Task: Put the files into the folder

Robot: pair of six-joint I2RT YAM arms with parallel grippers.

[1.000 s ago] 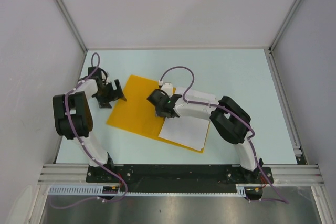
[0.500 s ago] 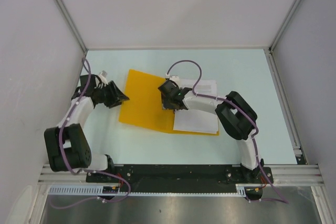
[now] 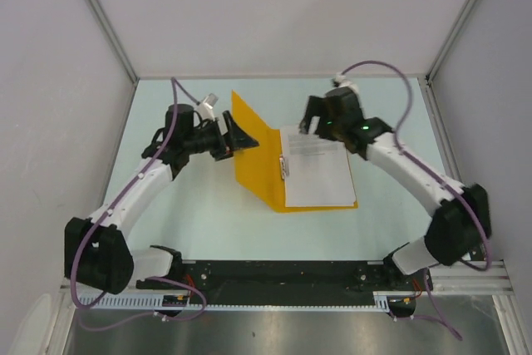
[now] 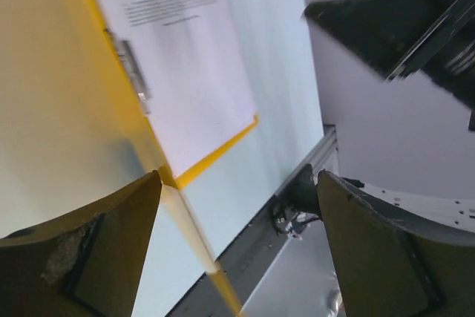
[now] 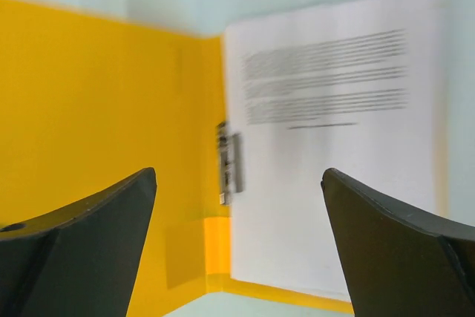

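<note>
The files lie flat on the right half of the open folder, beside its metal clip, at the table's middle. Further left, the cover stands tilted up. Its thin edge runs between the wide-spread fingers of the left gripper, propped rather than pinched, I judge. At the far edge of the sheets hovers the right gripper, also spread and holding nothing.

The step in hand looks like closing: next the left arm must sweep the cover rightward over the sheets while the right keeps clear.

Half a second ago the folder lay flat, with the right gripper low by its spine. Now the cover is up and that arm has withdrawn to the far side.
</note>
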